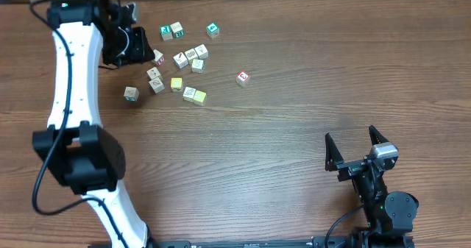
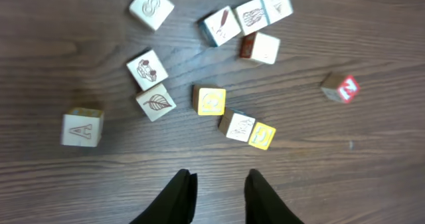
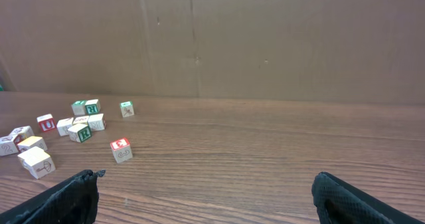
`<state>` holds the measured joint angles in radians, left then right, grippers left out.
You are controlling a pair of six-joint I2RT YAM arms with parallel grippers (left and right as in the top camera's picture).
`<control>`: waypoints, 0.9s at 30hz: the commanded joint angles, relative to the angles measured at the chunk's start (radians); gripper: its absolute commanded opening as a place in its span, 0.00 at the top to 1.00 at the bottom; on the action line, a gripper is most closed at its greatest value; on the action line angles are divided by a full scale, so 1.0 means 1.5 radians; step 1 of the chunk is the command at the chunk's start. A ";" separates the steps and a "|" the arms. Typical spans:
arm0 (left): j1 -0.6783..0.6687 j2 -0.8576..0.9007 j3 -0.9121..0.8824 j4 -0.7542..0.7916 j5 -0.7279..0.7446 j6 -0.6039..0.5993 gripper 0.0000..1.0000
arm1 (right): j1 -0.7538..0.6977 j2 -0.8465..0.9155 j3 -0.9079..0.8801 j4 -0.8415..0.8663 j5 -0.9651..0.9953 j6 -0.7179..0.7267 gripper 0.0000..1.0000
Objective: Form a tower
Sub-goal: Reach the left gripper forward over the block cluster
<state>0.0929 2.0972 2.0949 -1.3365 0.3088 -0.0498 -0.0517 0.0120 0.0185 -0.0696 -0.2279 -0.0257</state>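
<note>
Left jaws stand a little apart with nothing between them, hovering at the left edge of the cubes (image 1: 180, 59). Right jaws are spread wide and empty, raised over the near right of the table (image 1: 294, 130), well apart from every cube.

Finding on progress: nothing is built. No tower stands in any view. Every cube rests directly on the table in a single layer, and none sits on another. By my judgement the whole task is left: choose a base cube, then lift and set the others on it one by one.

Location of the material: the cubes lie scattered at the far left of the table. Most sit in a loose cluster, and some touch, such as a white cube (image 2: 237, 126) against a yellow cube (image 2: 261, 135). One red cube (image 1: 243, 77) lies apart to the right of the cluster. Two green cubes (image 1: 166, 32) sit at the far edge.

Orientation: with no tower present, no heading or long axis can be reported. The scatter is flat, and the cubes are turned at differing angles on the table. A finished tower would, I judge, carry its long axis upright.
</note>
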 commanded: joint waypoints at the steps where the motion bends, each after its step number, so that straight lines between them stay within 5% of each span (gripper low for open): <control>1: -0.020 0.013 0.014 0.017 -0.030 -0.080 0.85 | 0.003 -0.006 -0.007 0.003 0.006 0.001 0.00; 4: -0.031 0.013 0.035 0.023 -0.053 -0.104 0.96 | 0.003 -0.006 -0.007 0.003 0.006 0.001 0.00; 7: -0.046 0.013 0.082 0.021 -0.098 -0.118 0.94 | 0.003 -0.006 -0.007 0.003 0.006 0.001 0.00; 11: -0.081 0.013 0.120 0.035 -0.195 -0.123 0.74 | 0.003 -0.006 -0.007 0.003 0.006 0.001 0.00; 14: -0.111 0.017 0.111 0.057 -0.291 -0.148 0.43 | 0.003 -0.006 -0.007 0.003 0.006 0.001 0.00; 16: -0.126 0.024 0.097 0.077 -0.298 -0.153 0.34 | 0.003 -0.006 -0.007 0.003 0.006 0.001 0.00; 27: -0.141 0.117 0.085 0.089 -0.298 -0.227 0.39 | 0.003 -0.006 -0.007 0.003 0.006 0.001 0.00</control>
<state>-0.1284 2.2173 2.2314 -1.2037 -0.1104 -0.3424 -0.0517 0.0116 0.0185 -0.0696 -0.2279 -0.0261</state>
